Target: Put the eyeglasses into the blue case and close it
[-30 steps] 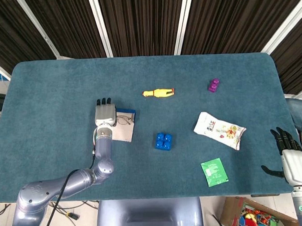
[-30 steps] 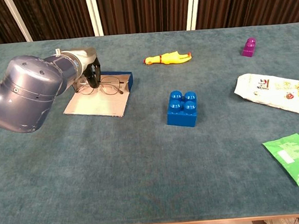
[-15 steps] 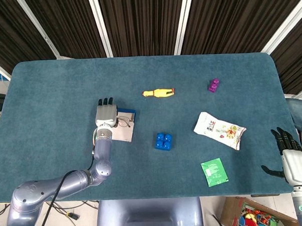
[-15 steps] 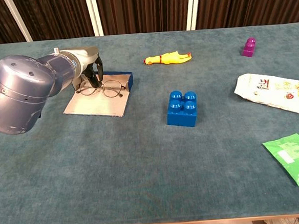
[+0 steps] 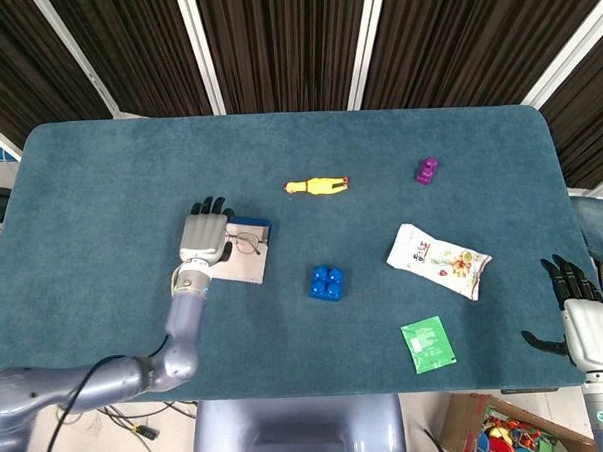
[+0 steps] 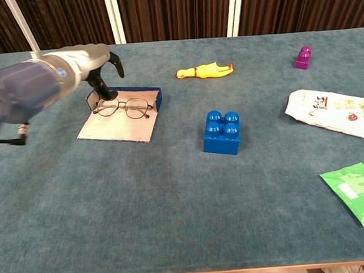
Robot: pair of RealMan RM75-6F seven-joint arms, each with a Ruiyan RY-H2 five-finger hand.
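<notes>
The blue case [image 6: 158, 99] lies open left of the table's middle, its beige lining [image 6: 114, 126] spread flat toward me. The wire-framed eyeglasses [image 6: 124, 107] lie on the lining against the case's blue wall, also seen as eyeglasses [image 5: 245, 242] in the head view. My left hand [image 6: 90, 59] hovers just above and left of them with fingers apart and nothing in it; one fingertip [image 6: 100, 91] hangs close to the frame's left end. In the head view the left hand [image 5: 204, 235] covers the case's left part. My right hand [image 5: 577, 311] stays off the table's right front corner, fingers spread, empty.
A blue brick [image 6: 222, 132] stands right of the case. A yellow rubber chicken [image 6: 203, 70] lies behind it. A purple toy [image 6: 303, 57], a white snack bag [image 6: 333, 113] and a green packet [image 6: 359, 193] occupy the right side.
My left hand has let go of the eyeglasses and risen up and to the left. The eyeglasses stay on the case lining. The right hand has not moved.
</notes>
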